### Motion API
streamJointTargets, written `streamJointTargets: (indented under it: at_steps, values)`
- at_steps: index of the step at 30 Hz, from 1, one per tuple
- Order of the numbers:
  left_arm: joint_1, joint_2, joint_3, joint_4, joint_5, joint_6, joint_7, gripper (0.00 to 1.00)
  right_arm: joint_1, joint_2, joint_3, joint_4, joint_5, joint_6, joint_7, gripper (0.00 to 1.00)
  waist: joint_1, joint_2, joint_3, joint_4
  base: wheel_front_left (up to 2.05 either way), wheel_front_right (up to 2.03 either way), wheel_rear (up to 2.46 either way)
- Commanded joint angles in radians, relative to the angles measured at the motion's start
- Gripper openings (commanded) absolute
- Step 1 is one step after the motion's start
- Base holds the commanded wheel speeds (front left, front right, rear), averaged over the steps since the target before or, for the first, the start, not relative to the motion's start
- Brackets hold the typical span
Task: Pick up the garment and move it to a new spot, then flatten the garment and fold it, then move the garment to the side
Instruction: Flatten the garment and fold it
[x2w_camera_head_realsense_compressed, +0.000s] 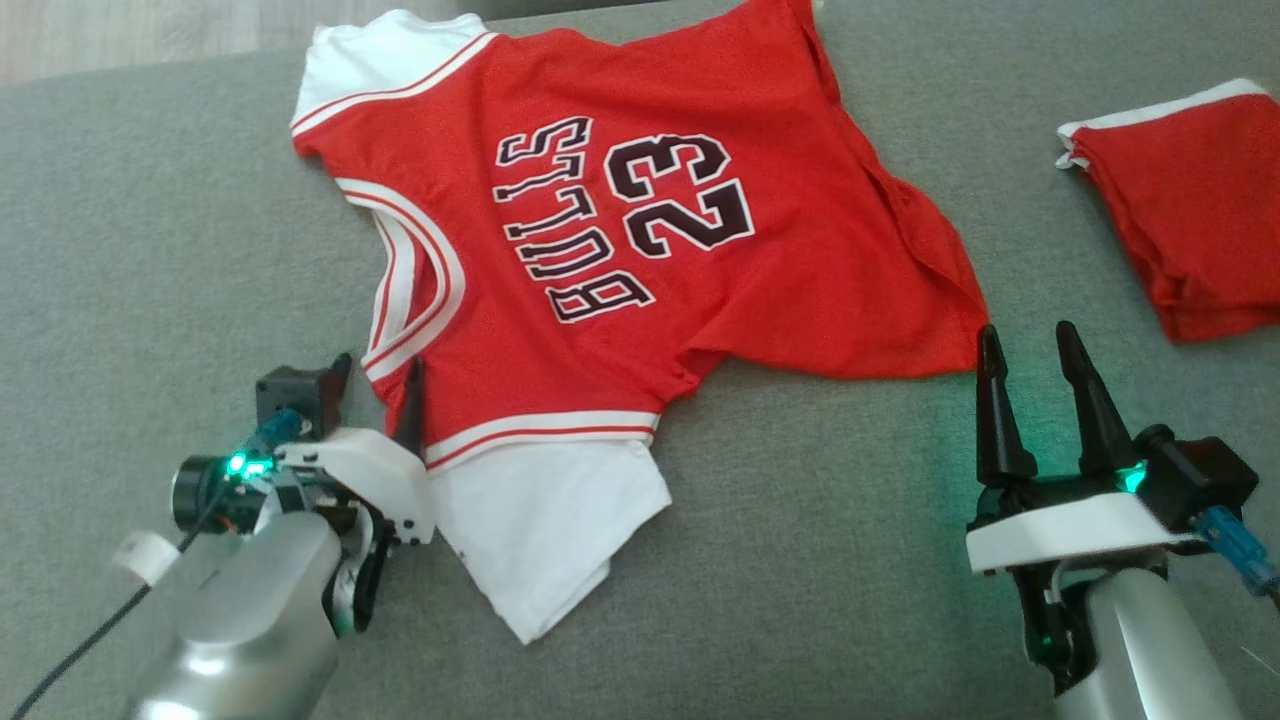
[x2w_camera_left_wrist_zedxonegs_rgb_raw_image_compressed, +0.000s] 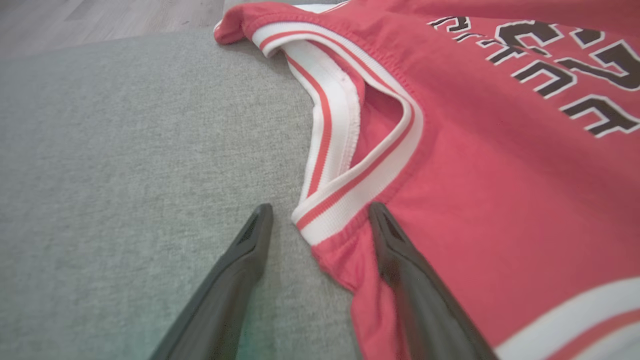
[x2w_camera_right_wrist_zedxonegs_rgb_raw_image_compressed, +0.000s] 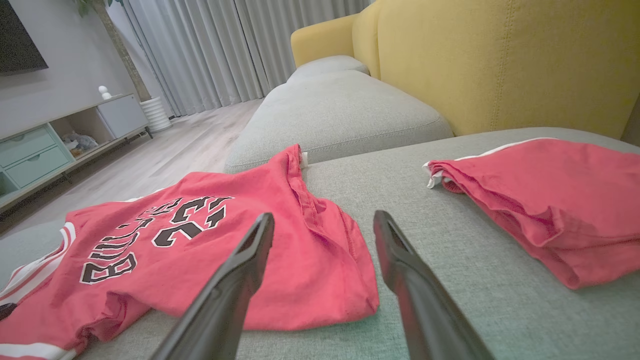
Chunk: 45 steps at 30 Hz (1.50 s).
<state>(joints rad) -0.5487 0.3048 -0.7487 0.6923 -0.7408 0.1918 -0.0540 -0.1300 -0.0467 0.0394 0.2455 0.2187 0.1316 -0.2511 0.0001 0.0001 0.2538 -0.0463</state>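
Note:
The garment (x2w_camera_head_realsense_compressed: 780, 300) is a red jersey with white sleeves and black "BULLS 23" lettering, spread out with some wrinkles on the grey sofa cushion (x2w_camera_head_realsense_compressed: 150, 250). My left gripper (x2w_camera_head_realsense_compressed: 378, 385) is open at the lower end of its striped neckline. In the left wrist view the left gripper (x2w_camera_left_wrist_zedxonegs_rgb_raw_image_compressed: 320, 210) straddles the trim's end: one finger over the cushion, the other over the garment's (x2w_camera_left_wrist_zedxonegs_rgb_raw_image_compressed: 475, 175) red fabric. My right gripper (x2w_camera_head_realsense_compressed: 1028, 335) stands open just below the garment's right corner. In the right wrist view the right gripper (x2w_camera_right_wrist_zedxonegs_rgb_raw_image_compressed: 324, 216) points over the garment's (x2w_camera_right_wrist_zedxonegs_rgb_raw_image_compressed: 280, 185) edge, holding nothing.
A second red garment (x2w_camera_head_realsense_compressed: 1190, 200) lies folded at the right of the cushion, also seen as a folded red pile (x2w_camera_right_wrist_zedxonegs_rgb_raw_image_compressed: 550, 200). Behind are the yellow sofa backrest (x2w_camera_right_wrist_zedxonegs_rgb_raw_image_compressed: 500, 60), another grey seat cushion (x2w_camera_right_wrist_zedxonegs_rgb_raw_image_compressed: 335, 110), wooden floor (x2w_camera_right_wrist_zedxonegs_rgb_raw_image_compressed: 165, 150) and a low cabinet (x2w_camera_right_wrist_zedxonegs_rgb_raw_image_compressed: 50, 145).

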Motion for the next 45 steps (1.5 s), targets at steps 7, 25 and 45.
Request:
streamJointTargets:
  at_steps: [7,25,45]
  values:
    - [-0.065,0.045,0.023,0.036,0.004,-0.031,-0.011,0.00,-0.019,-0.004,0.029,-0.029,0.005,-0.001,-0.011,1.00,-0.0001,-0.0001,0.002,-0.015,0.00,0.00,0.00]
    - [-0.367,0.116,-0.019,0.183,0.122,-0.099,-0.058,1.00,-0.064,-0.004,0.067,-0.015,0.018,-0.001,-0.011,1.00,-0.0001,-0.0001,0.033,-0.026,0.00,0.00,0.00]
    - [0.052,-0.035,0.210,-0.213,0.121,0.044,-0.207,1.00,0.012,-0.004,-0.025,-0.018,-0.010,-0.001,-0.011,1.00,-0.0001,-0.0001,-0.118,0.137,0.00,0.00,0.00]
